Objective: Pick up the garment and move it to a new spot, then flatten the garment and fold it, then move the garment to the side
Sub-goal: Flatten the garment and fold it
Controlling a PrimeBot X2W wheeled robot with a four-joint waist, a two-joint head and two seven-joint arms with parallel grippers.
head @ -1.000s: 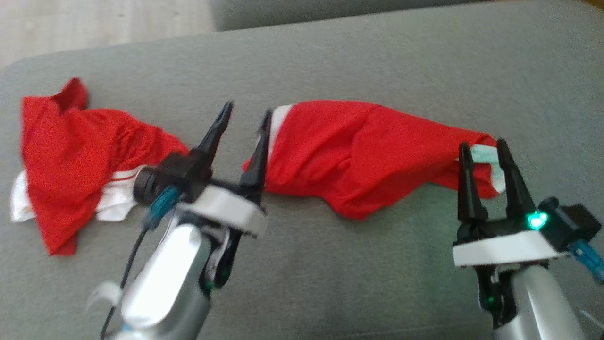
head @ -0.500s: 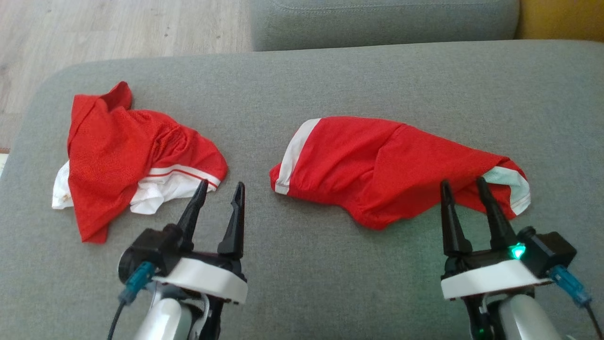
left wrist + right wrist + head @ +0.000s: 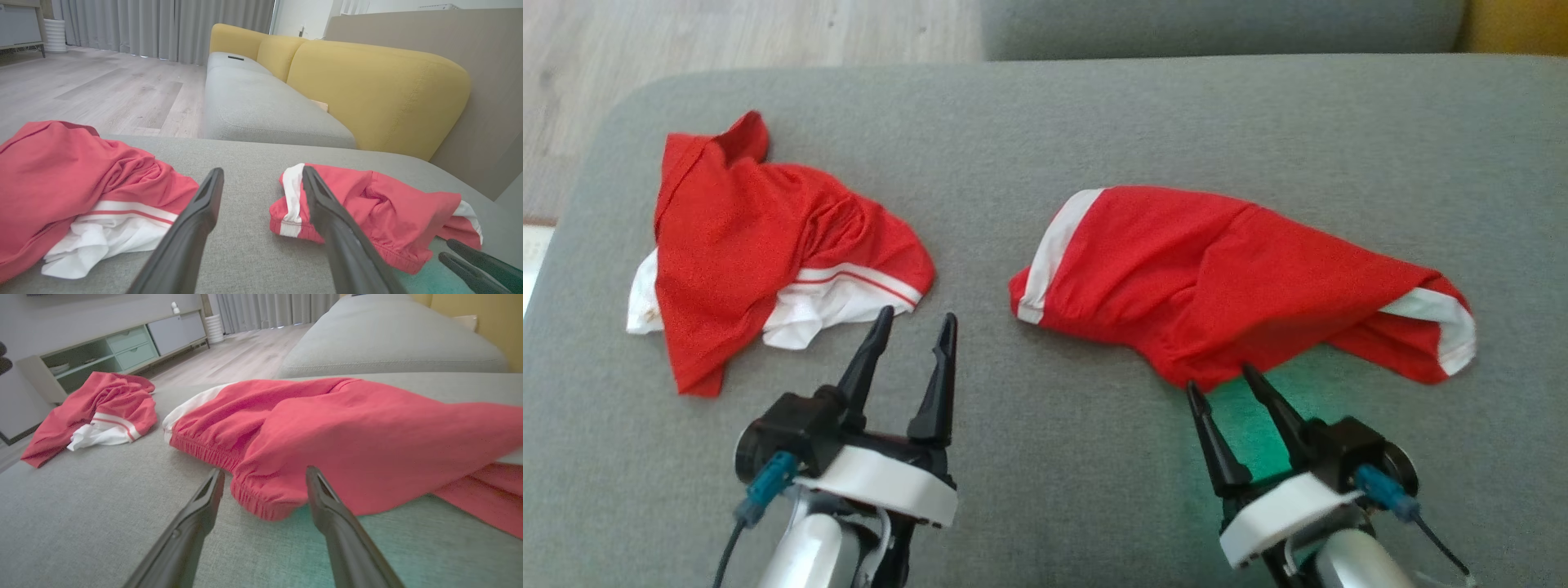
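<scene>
Red shorts (image 3: 1225, 278) lie crumpled on a grey cushion (image 3: 1094, 122). The left gripper (image 3: 916, 314) and right gripper (image 3: 1218, 377) are spread, empty; the right points at the elastic edge, seemingly just short. Pickup pending: advance, pinch.

Garment (image 3: 367, 428) cut off at right, second garment (image 3: 61, 175), perhaps shirt, cropped left

Evenly lit by soft daylight, brightest near the curtains (image 3: 163, 28) in the left wrist view. Faint, soft-edged shadows under the right-hand red garment (image 3: 1217, 278) on the grey cushion (image 3: 1094, 457). Green glow on that cushion just beside the right gripper (image 3: 1218, 376) in the head view, teal-tinted in both wrist views. Slightly hazy from the head; crisper from the wrists, though bowed at the edges, smeared at the right wrist view's right edge.
</scene>
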